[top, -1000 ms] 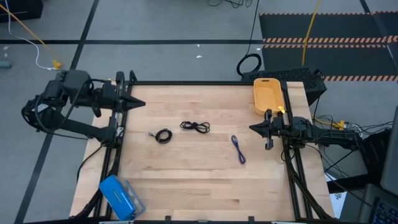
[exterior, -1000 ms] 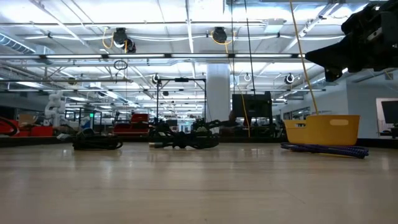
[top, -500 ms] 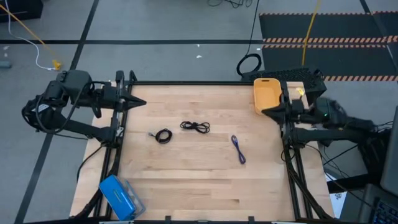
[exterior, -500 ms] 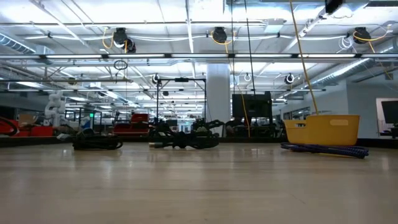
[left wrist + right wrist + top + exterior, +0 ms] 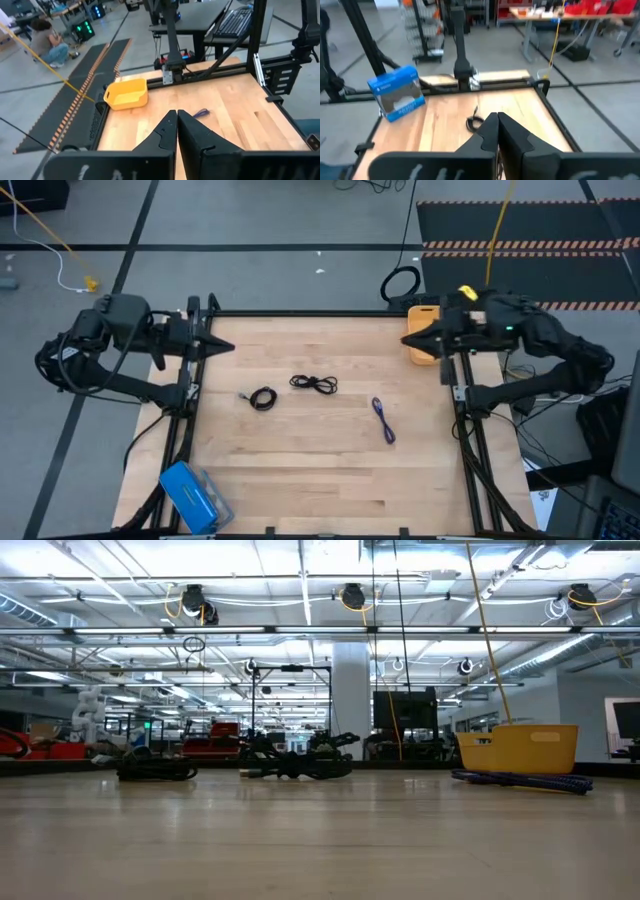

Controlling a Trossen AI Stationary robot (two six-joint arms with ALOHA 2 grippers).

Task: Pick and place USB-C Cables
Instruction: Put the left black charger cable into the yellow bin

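Right pincer (image 5: 408, 341), fingers together, hides part of the yellow bin (image 5: 424, 322).

no text is readable; the yellow bin (image 5: 518, 747) bears small dark marks, perhaps lettering, too small.

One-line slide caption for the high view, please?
Three USB-C Cables lie untouched on the table; right gripper hovers shut over the yellow bin.

Industrial robotics lab: ceiling rails (image 5: 300, 630), workbenches (image 5: 570, 15), equipment racks (image 5: 210, 735).
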